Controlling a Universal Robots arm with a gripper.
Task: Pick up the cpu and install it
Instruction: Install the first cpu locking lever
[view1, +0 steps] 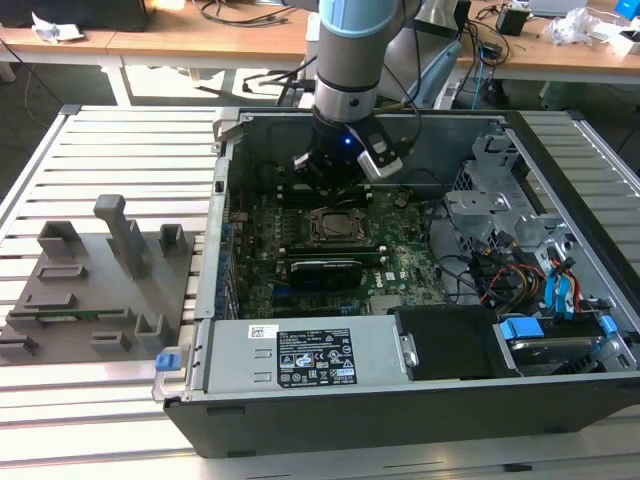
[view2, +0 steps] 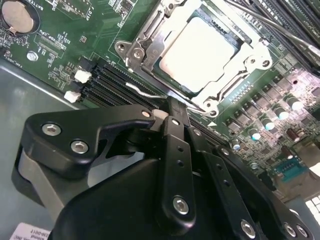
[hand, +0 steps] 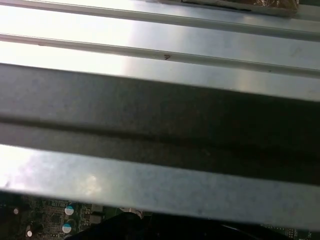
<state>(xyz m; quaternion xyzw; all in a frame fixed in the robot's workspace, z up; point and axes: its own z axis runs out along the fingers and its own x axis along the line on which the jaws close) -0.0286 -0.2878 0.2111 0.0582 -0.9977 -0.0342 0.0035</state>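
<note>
Right now the arm (view1: 350, 50) reaches down from the top centre of the exterior view into the open computer case (view1: 300, 400), which lies on a slatted metal table (view1: 110, 130). Gripper (view1: 335, 185) hangs just above the motherboard (view1: 330, 250), slightly behind the socket (view1: 335, 225) near frame centre. In the second wrist view the cpu (view2: 200, 50) sits upper centre, its pale shiny top flat inside the metal socket frame (view2: 145, 45), apart from the gripper (view2: 172, 107). Black finger links fill the lower half of that view, meeting at one narrow point just short of the socket edge; nothing is seen between them, jaws look pressed together and empty. Dark memory slots (view2: 107, 82) run beside the socket at left centre. Grey plastic fixture blocks (view1: 100, 285) sit on the table at the exterior view's left. First wrist view: grey case wall (hand: 160, 115), a strip of green board (hand: 55, 215) at lower left.
</note>
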